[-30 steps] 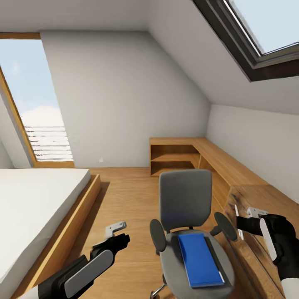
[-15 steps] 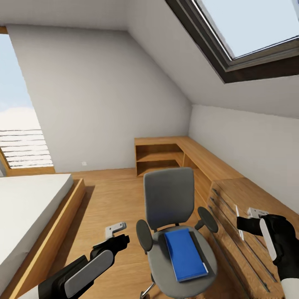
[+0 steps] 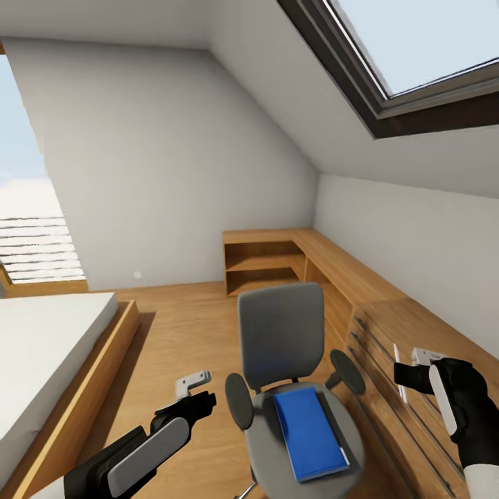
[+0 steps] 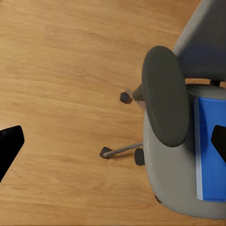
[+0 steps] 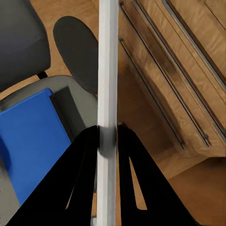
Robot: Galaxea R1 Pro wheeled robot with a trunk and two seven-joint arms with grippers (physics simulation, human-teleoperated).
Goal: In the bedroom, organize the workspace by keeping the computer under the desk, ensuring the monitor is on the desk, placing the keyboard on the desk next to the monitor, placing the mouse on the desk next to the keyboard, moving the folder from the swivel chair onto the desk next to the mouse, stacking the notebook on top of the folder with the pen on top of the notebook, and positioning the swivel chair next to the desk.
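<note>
The swivel chair (image 3: pixel 281 336) with its grey back and seat stands on the wooden floor in front of me. On its seat lies the blue folder (image 3: pixel 310 433), and a dark grey strip of the notebook (image 3: pixel 335 424) shows along the folder's far side. My right gripper (image 3: pixel 405 374) hovers right of the chair, shut on the thin white-silver pen (image 3: pixel 397 371). In the right wrist view the pen (image 5: pixel 107 70) runs between the fingers to the right of the folder (image 5: pixel 28 141). My left gripper (image 3: pixel 194 391) hangs open left of the chair, above the floor beside an armrest (image 4: pixel 165 94).
A light wooden drawer unit (image 3: pixel 409 333) stands right of the chair, under my right gripper. A low wooden shelf (image 3: pixel 267 260) runs along the back wall. The bed (image 3: pixel 48 346) lies at the left. A sloped ceiling with a skylight (image 3: pixel 416 48) is overhead.
The view has swung to the right, so the chair, bed and window sit further left in the picture. Both grippers keep their places, and the right one still holds the pen.
</note>
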